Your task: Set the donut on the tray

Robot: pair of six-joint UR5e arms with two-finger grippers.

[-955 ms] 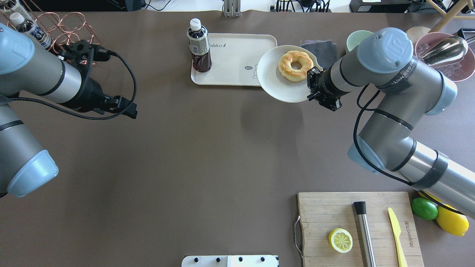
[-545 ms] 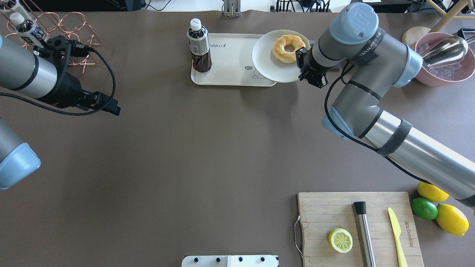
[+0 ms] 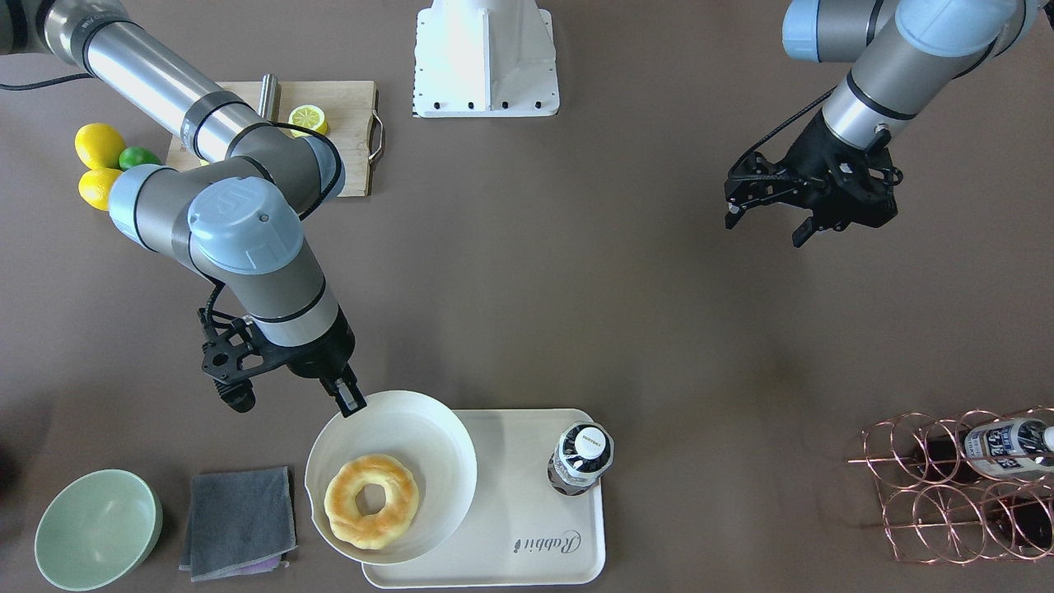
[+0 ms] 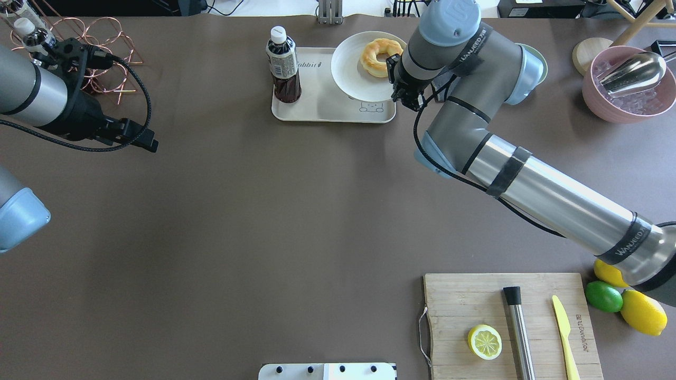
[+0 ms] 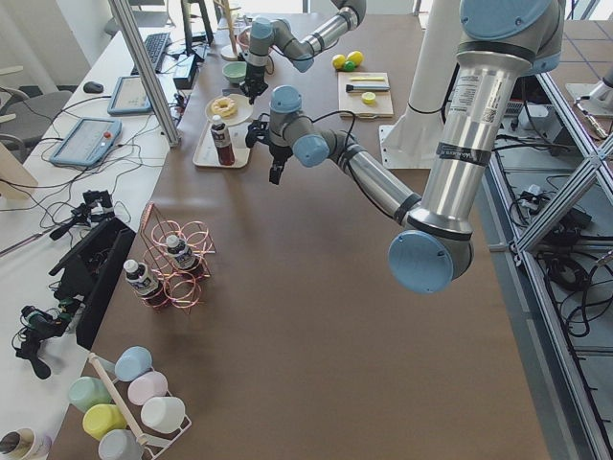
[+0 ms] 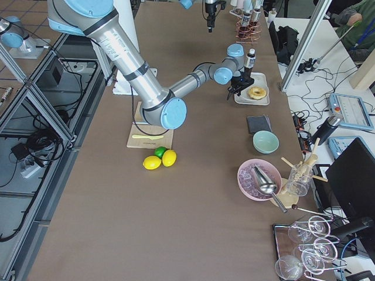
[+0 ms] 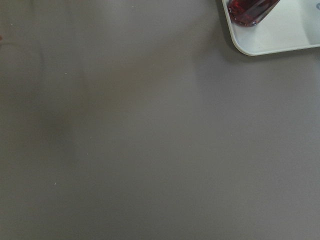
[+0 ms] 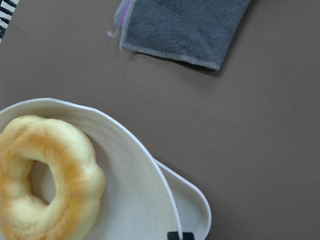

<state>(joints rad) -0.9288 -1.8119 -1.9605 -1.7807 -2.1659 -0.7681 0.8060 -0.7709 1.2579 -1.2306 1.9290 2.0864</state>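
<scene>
From across the table, the right gripper [image 3: 350, 401] was clamped on the rim of the plate [image 3: 436, 445], which overlapped the end of the tray [image 3: 535, 543] away from the bottle [image 3: 580, 461]. The donut [image 3: 372, 501] lay on the plate, at the tray's edge. The left gripper [image 3: 766, 224] hung well apart from the tray, fingers spread and empty.

From overhead, plate and donut covered one tray corner.

The right wrist camera showed the plate's rim overhanging the tray's rounded corner.

The carry looked nearly done. Whether the plate rested on the tray could not be told, and setting down and letting go remained.

donut [image 4: 371, 63] on plate [image 4: 348, 76] (white), seemingly above tray [image 4: 322, 104]
</scene>
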